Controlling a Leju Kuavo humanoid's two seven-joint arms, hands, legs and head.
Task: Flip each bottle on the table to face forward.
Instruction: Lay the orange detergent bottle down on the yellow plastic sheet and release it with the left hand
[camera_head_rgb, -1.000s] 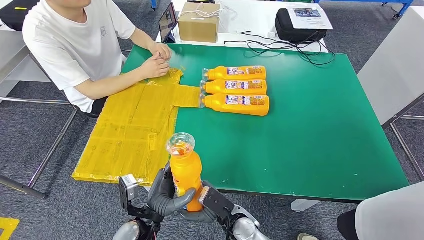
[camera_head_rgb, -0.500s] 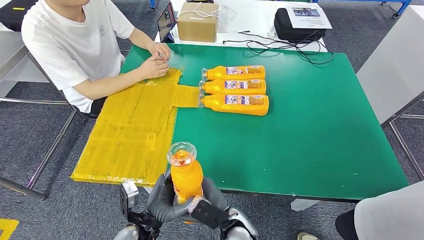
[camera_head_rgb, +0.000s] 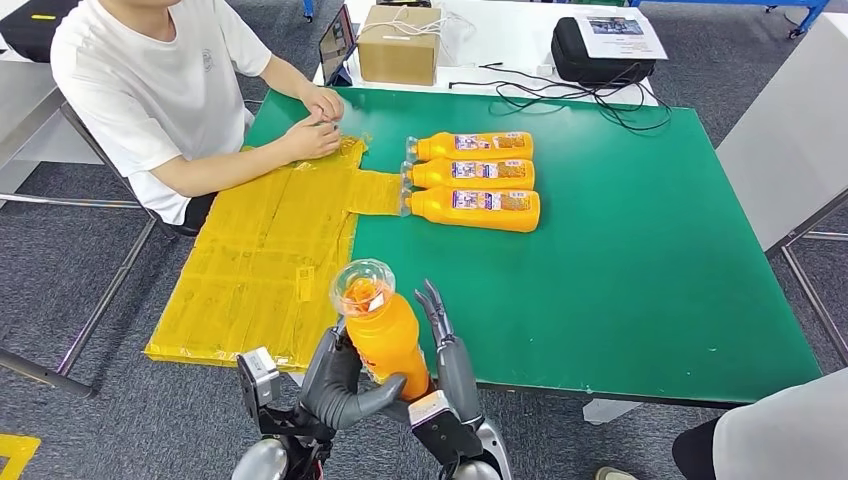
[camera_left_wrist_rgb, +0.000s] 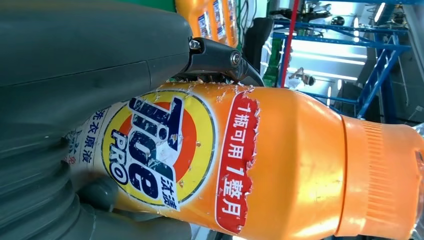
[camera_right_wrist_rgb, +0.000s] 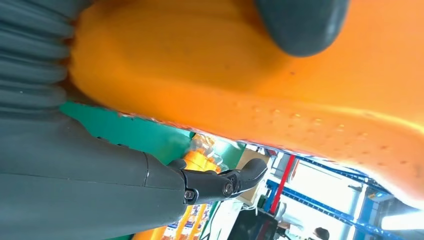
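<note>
I hold an orange detergent bottle (camera_head_rgb: 385, 338) upright over the table's near edge, its clear cap tilted slightly left. My left hand (camera_head_rgb: 335, 388) wraps around its lower body. The left wrist view shows the bottle (camera_left_wrist_rgb: 280, 160) with its round blue and yellow label beside my left hand (camera_left_wrist_rgb: 75, 75). My right hand (camera_head_rgb: 450, 365) stands just right of the bottle, fingers straight and pointing away. In the right wrist view the bottle (camera_right_wrist_rgb: 250, 85) lies close to my right hand (camera_right_wrist_rgb: 75, 165), whose fingers (camera_right_wrist_rgb: 220, 182) stretch clear of it. Three more orange bottles (camera_head_rgb: 472, 175) lie side by side mid-table, caps left.
A person sits at the far left, hands (camera_head_rgb: 315, 125) on a yellow sheet (camera_head_rgb: 260, 260) that covers the green table's (camera_head_rgb: 620, 280) left part. A cardboard box (camera_head_rgb: 398, 45), a black case (camera_head_rgb: 600, 50) and cables (camera_head_rgb: 560, 90) lie behind. Another person's grey-clad leg (camera_head_rgb: 770, 430) is near right.
My right hand's fingers have come off the bottle and straightened beside it. The bottle has tipped slightly left while my left hand keeps its grip.
</note>
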